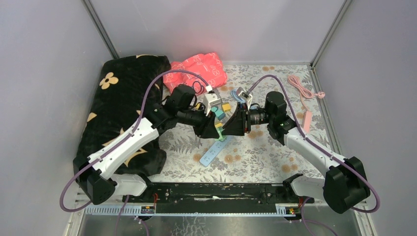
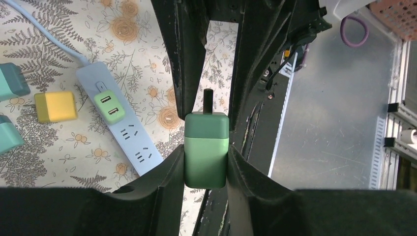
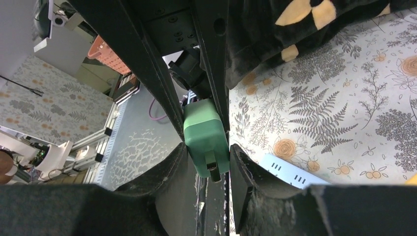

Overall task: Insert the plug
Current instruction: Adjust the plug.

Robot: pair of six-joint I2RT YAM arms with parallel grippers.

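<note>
A green plug with one dark prong pointing away hangs above the table, and my left gripper is shut on its lighter rear half. My right gripper comes from the opposite side; its jaws press the darker prong end of the same plug. In the top view both grippers meet nose to nose over the mat, left gripper and right gripper. Below them lies the pale blue power strip, also seen as a power strip with a light green USB adapter seated in it.
A yellow cube plug and teal plugs lie beside the strip on the floral mat. A black flowered cushion fills the left side; a red cloth sits at the back, a pink cable at the right.
</note>
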